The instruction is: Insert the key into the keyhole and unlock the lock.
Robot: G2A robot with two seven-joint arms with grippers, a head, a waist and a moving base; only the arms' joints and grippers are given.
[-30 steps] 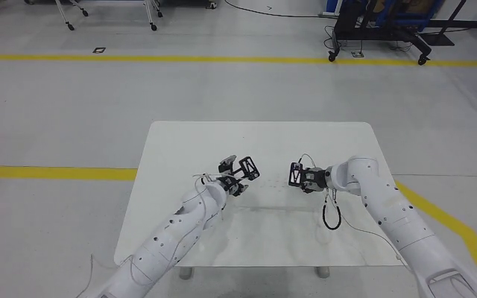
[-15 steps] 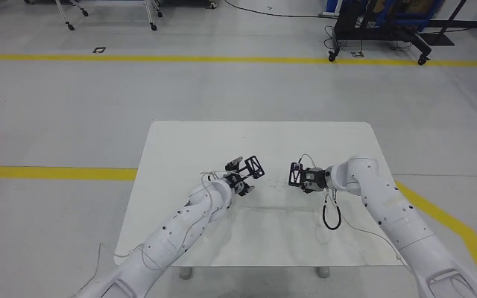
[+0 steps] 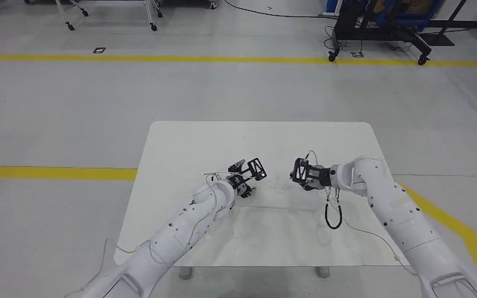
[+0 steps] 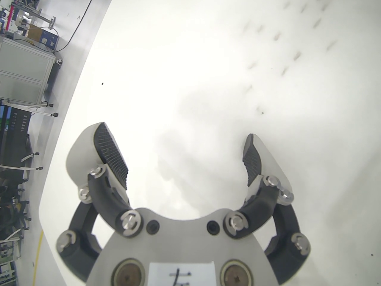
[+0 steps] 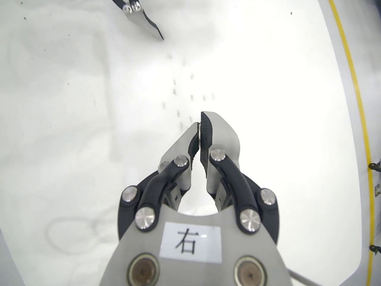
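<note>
Where the key sits you cannot tell — your right pincer [image 5: 199, 124] is pressed closed, maybe on something thin. Facing it, near, your left pincer [image 4: 175, 138] gapes wide, empty, over the worktop [image 3: 298, 141]. Likely an early step — next, find the lock.

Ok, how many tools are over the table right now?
2. The left tool hangs open over the middle of the table. The right tool, shut, faces it from the right arm's side, with a gap between them. Neither is hidden.
</note>
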